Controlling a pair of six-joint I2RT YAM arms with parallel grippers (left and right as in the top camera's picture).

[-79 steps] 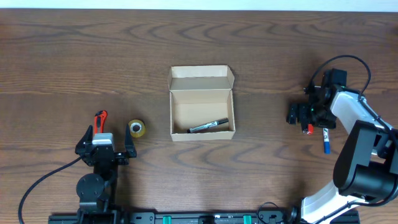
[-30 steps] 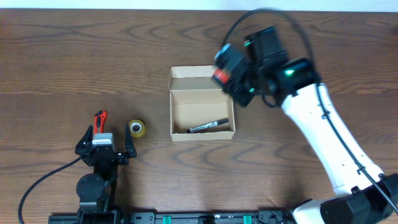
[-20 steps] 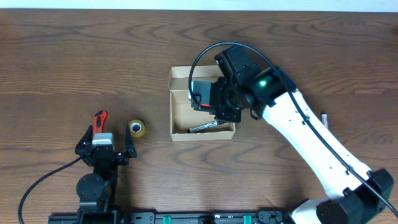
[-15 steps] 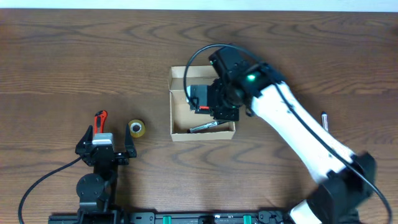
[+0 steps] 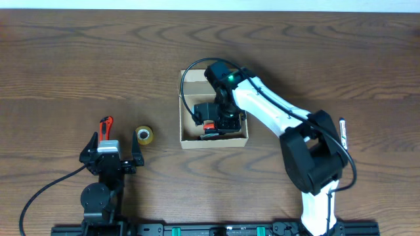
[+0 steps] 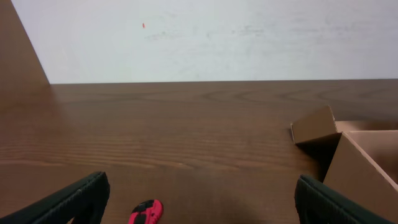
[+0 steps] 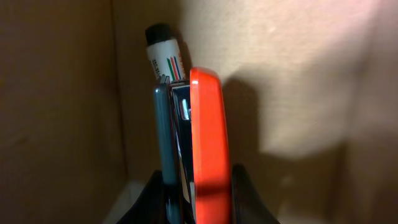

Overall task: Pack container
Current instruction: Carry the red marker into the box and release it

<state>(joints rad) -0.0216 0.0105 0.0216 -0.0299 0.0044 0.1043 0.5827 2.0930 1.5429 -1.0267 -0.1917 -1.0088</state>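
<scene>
Right tool (image 5: 210, 124), centre frame, pinches red-grey object (image 7: 205, 143) deep inside container (image 5: 182, 115), likely for release beside marker (image 7: 163, 51) (left tool (image 5: 111, 155) spread, lower left).

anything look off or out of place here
Nothing looks spilled or damaged. The container sits square with its flap open, the right gripper inside it shut on an orange-topped tool. A pen lies apart, by the right arm.

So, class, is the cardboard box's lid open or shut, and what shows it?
Open. The flap stands folded back behind the container, and the overhead view looks straight into it, onto the marker inside.
</scene>
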